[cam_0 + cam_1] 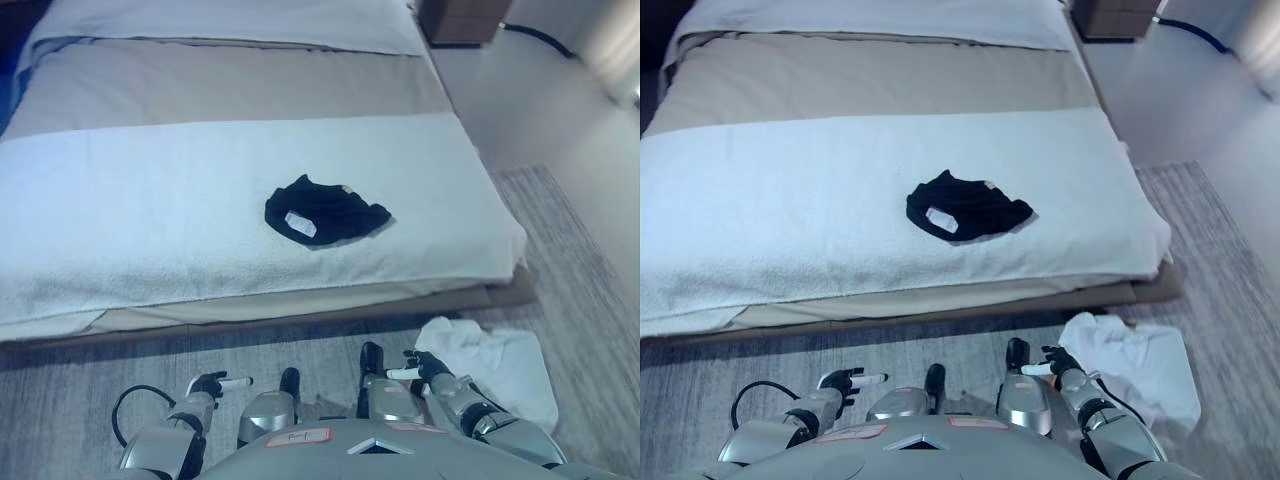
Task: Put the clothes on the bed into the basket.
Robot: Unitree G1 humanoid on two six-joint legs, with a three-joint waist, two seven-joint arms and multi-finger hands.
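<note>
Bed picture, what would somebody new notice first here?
A crumpled black garment lies alone on the white blanket across the bed. On the grey carpet beside the bed's near right corner stands a basket with a white lining. The left hand and right hand hang low near the carpet, holding nothing.

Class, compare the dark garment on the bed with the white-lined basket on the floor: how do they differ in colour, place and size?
The dark garment is black; the basket's lining is white. The garment lies on the bed's white cover; the basket stands on the grey floor beside the bed, near the right robot hand. The garment looks smaller than the basket. The garment is crumpled, and neither is held.
</note>
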